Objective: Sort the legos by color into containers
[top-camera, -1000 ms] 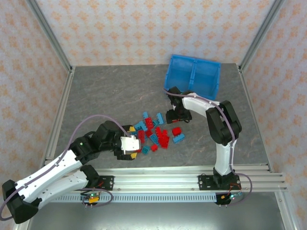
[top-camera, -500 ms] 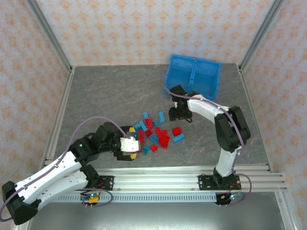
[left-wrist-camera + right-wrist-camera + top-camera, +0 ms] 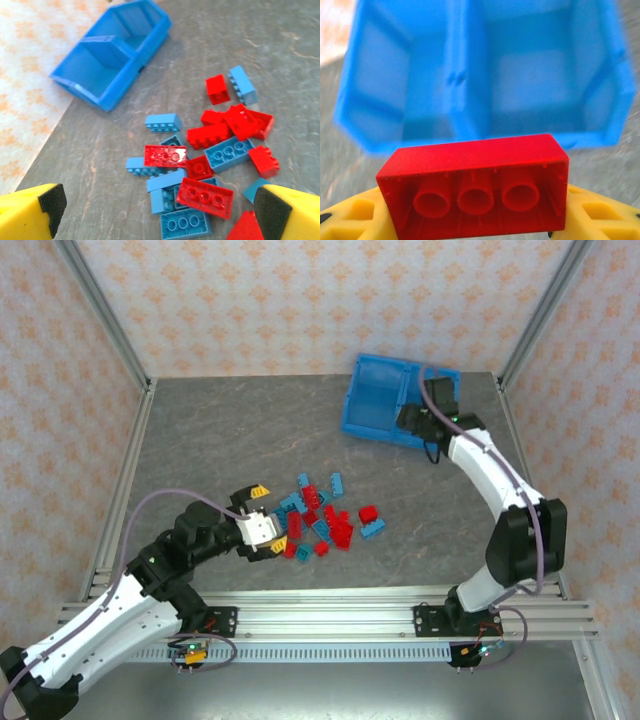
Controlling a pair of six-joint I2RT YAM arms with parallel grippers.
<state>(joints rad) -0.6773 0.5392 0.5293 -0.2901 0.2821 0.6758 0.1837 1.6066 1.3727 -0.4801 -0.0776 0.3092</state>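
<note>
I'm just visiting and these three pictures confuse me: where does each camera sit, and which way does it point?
Top external: fixed high behind the arms, looking down on the table, legos and bin; both arms, left gripper and right gripper show.
Left wrist: on the left arm, facing across the legos toward the bin; its open yellow fingers at the bottom corners.
Right wrist: on the right arm, facing down into the bin; its fingers clamp a red lego.
Shared: the bin is in all three.

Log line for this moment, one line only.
right gripper: shut on red lego, over bin | left gripper: open, beside loose legos | red lego not yet dropped
</note>
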